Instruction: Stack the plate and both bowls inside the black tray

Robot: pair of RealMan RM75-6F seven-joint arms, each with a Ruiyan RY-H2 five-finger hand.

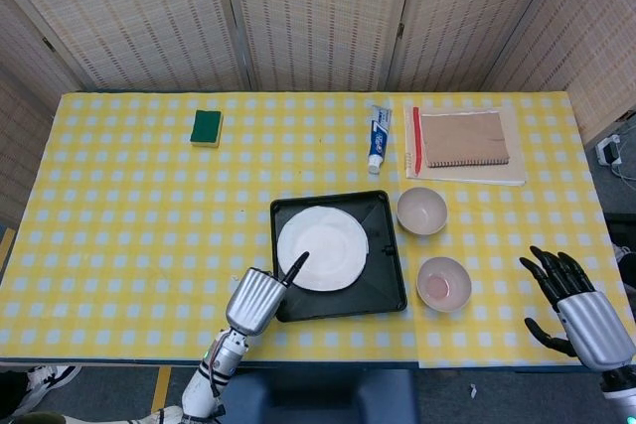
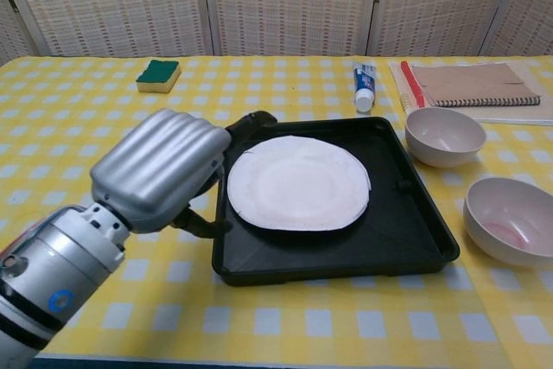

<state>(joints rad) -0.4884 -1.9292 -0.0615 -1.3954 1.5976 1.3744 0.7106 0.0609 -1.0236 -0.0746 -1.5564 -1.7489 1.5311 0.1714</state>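
The white plate [image 1: 322, 247] [image 2: 298, 181] lies flat inside the black tray [image 1: 383, 285] [image 2: 415, 222]. My left hand [image 1: 256, 298] [image 2: 160, 168] hovers at the tray's near-left corner, holding nothing, one finger reaching toward the plate's rim. Two beige bowls stand right of the tray on the cloth: the far bowl [image 1: 421, 211] [image 2: 444, 136] and the near bowl [image 1: 443, 283] [image 2: 511, 218], which shows a pinkish mark inside. My right hand [image 1: 574, 303] is at the table's near-right edge, fingers spread and empty, seen only in the head view.
A green sponge [image 1: 207, 127] [image 2: 157, 74] lies far left. A toothpaste tube [image 1: 379, 136] [image 2: 363, 85] and a notebook with a red pen [image 1: 463, 142] [image 2: 475, 88] lie behind the bowls. Folding screens stand behind the yellow checked table [image 1: 129, 206].
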